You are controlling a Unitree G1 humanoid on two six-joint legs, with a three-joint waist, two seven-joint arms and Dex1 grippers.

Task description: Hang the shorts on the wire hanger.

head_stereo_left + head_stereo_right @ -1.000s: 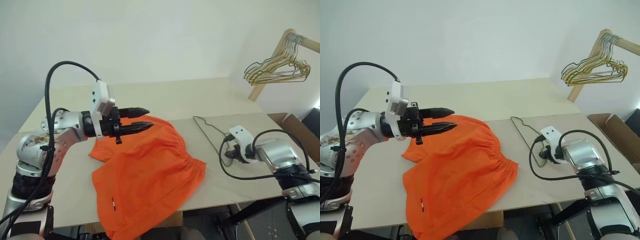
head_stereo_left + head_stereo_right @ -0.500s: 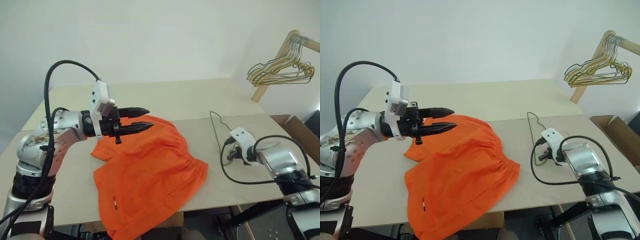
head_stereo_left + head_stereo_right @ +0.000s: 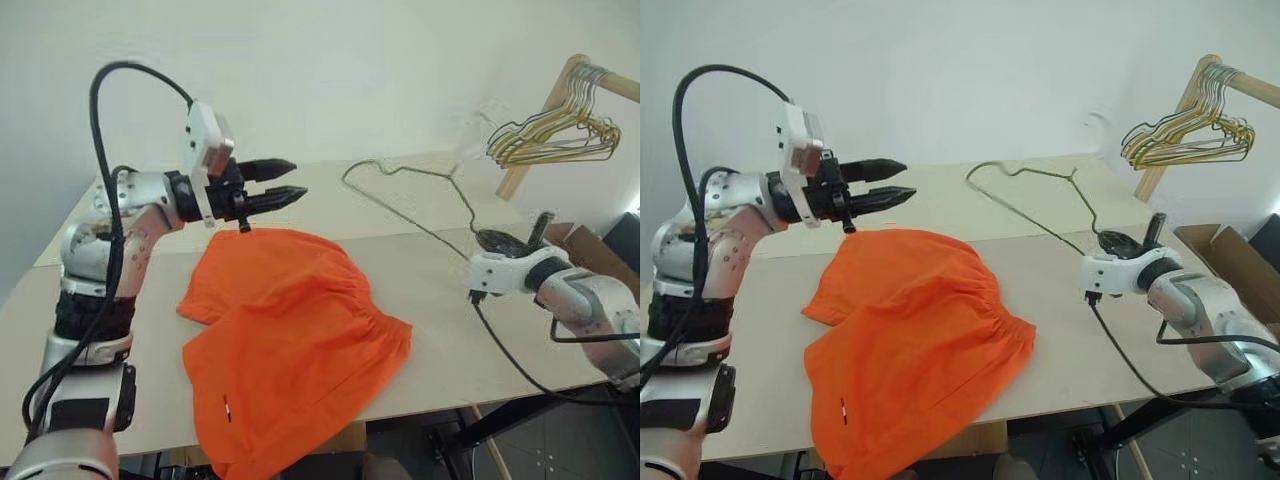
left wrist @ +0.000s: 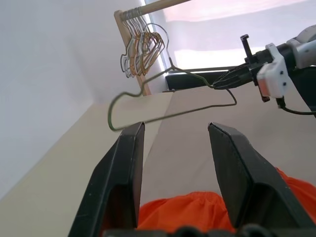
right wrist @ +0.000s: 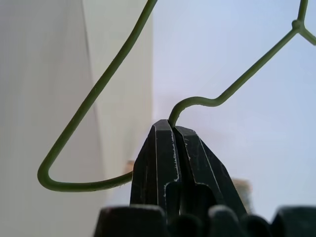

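Even, soft indoor light — faint shadows, mild glare in the left wrist view.

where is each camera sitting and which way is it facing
Left eye and right eye views: on the head, looking forward and down over the table; both arms show, left claw open above the shorts, right claw shut on the hanger.
Left wrist view: on the left wrist, looking along its own fingers across the table at the lifted hanger, the right claw and the hanger bunch.
Right wrist view: on the right wrist, looking along its pinched fingers at the hanger wire.
Shared: all four show the hanger.
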